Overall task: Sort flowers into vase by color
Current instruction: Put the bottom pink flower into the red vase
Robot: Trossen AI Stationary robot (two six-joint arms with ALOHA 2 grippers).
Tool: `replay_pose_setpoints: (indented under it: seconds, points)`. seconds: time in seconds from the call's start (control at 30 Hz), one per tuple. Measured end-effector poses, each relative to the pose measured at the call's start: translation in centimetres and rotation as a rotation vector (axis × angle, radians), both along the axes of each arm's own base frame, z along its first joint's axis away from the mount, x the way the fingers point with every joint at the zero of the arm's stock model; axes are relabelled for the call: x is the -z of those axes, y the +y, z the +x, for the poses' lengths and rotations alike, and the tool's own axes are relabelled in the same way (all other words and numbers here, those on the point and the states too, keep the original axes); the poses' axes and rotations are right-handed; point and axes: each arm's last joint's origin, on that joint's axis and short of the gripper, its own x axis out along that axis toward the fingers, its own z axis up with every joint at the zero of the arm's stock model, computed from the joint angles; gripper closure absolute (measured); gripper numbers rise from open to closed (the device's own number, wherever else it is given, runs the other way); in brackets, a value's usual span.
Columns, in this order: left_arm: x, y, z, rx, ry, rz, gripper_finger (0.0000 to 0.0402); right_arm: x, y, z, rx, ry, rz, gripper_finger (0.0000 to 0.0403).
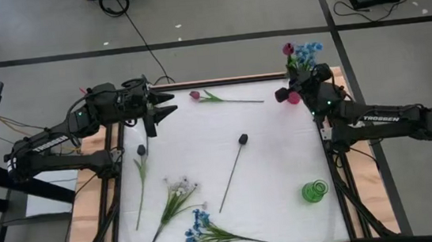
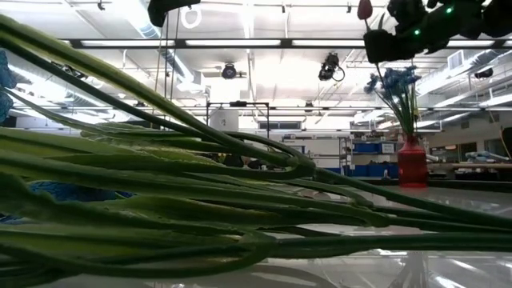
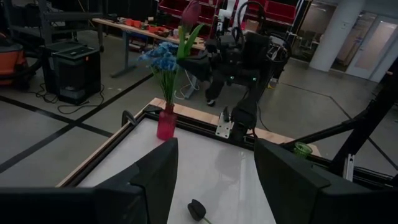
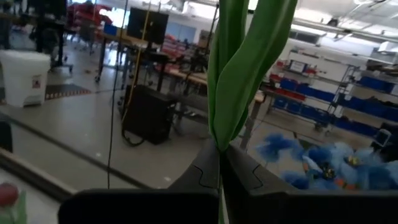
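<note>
My right gripper (image 1: 299, 73) is shut on a pink-budded flower (image 1: 288, 48) above the red vase (image 3: 165, 124) at the table's far right corner. That vase holds blue flowers (image 3: 160, 56). My left gripper (image 1: 163, 106) hovers open near the far left corner. Flat on the white table lie a pink tulip (image 1: 195, 96), two dark-bud stems (image 1: 243, 139) (image 1: 141, 150), a white cluster (image 1: 179, 188) and a blue cluster (image 1: 199, 234). A green vase (image 1: 314, 191) stands near the right edge. My right gripper pinches the flower's green stem and leaves (image 4: 219, 140) between its two fingers, a little below the pink bud (image 3: 191, 11). The fingers lie about level, across the stem. The flower stands upright and lifted, bud above the fingers. Whether its lower end reaches the vase, I cannot tell.
Green stems (image 2: 160, 208) lie right in front of the low camera and block most of that view. A black frame and wooden border (image 1: 102, 219) run round the table. One dark bud (image 3: 197, 210) lies just ahead of my left gripper.
</note>
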Motion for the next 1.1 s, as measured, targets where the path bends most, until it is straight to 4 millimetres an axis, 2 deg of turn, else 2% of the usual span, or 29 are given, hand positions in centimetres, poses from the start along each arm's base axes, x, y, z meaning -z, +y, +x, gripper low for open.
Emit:
replay_pose_setpoints:
  seconds: [0.27,0.53,0.9,1.1]
  points:
    - [0.0,0.0,0.0,0.0,0.0,0.0,0.0184,-0.7,-0.2,-0.8,0.104,0.011,-0.042,0.0394]
    - [0.0,0.0,0.0,0.0,0.0,0.0,0.0184,-1.3,-0.1,-2.3,0.383,-0.108,0.004,0.0394]
    - [0.0,0.0,0.0,0.0,0.0,0.0,0.0184,1.0,-1.1,-1.0,0.352,-0.108,0.087,0.0392]
    - [0.0,0.0,0.0,0.0,0.0,0.0,0.0184,1.6,-1.4,-0.5,0.322,-0.148,0.121,0.0356]
